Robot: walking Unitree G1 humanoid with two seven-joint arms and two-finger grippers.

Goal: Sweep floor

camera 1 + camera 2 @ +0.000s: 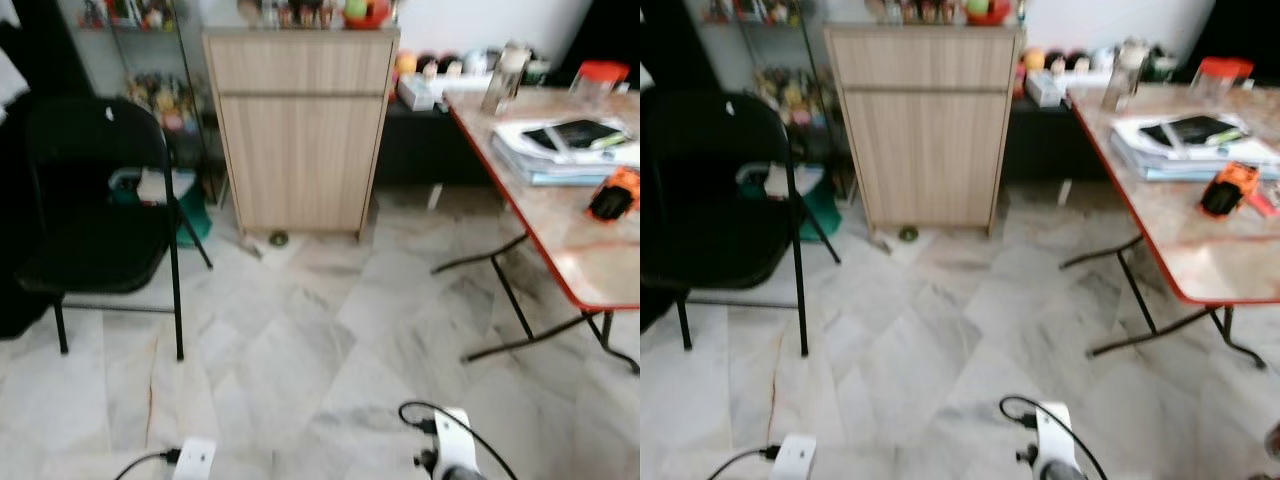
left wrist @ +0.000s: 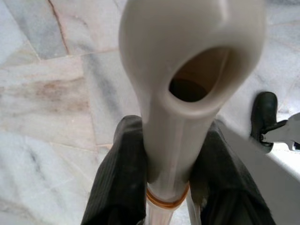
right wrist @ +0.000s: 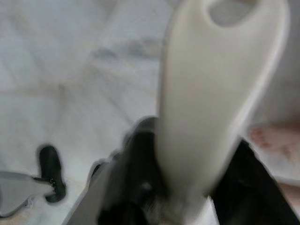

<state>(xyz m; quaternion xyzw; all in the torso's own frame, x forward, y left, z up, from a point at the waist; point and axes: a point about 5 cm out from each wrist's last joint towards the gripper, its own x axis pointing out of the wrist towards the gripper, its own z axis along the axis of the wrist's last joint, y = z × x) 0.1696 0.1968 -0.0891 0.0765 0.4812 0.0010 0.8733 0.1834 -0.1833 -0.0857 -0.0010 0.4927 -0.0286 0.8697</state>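
Observation:
In the left wrist view my left gripper (image 2: 168,136) is shut on a cream plastic handle (image 2: 187,56) with a hanging hole at its end, one black finger (image 2: 119,183) on each side. The right wrist view is blurred. There my right gripper (image 3: 192,154) is shut on a second cream handle (image 3: 215,79), also with a hole near its tip. Both handles are held above the grey-white marble floor (image 1: 320,340). The lower ends of both handles are hidden. A small dark round bit (image 1: 278,238) and a pale scrap (image 1: 250,248) lie on the floor at the cabinet's foot.
A black folding chair (image 1: 95,210) stands at the left and a wooden cabinet (image 1: 300,130) at the back. A red-edged folding table (image 1: 575,250) with books and an orange tool is at the right. A person's bare foot (image 3: 276,140) is near my right gripper.

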